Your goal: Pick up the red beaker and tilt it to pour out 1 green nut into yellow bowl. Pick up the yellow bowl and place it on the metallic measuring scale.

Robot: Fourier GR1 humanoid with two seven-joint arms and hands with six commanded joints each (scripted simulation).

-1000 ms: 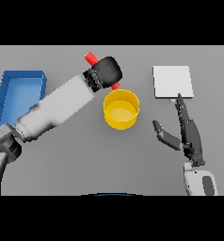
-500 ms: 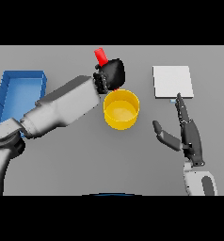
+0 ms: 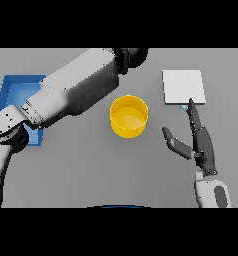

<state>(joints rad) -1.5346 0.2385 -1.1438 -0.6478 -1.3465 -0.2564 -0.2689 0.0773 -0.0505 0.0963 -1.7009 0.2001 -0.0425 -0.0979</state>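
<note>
Reaching far over the table, my left hand [image 3: 132,55] sits at the top edge of view, beyond the yellow bowl [image 3: 129,116]; I cannot tell what its fingers are doing, and the red beaker is hidden from me. My right hand [image 3: 201,144] rests relaxed with straight fingers, just right of the bowl and nearer it, fingertips pointing at the metallic scale [image 3: 183,86] beyond. The blue tray [image 3: 11,90] lies well left under my left arm, nothing blocking bowl to scale.

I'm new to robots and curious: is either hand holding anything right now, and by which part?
The right hand holds nothing; its fingers are straight above the table. The left hand sits at the picture's top edge, and whether it holds anything cannot be told.
</note>
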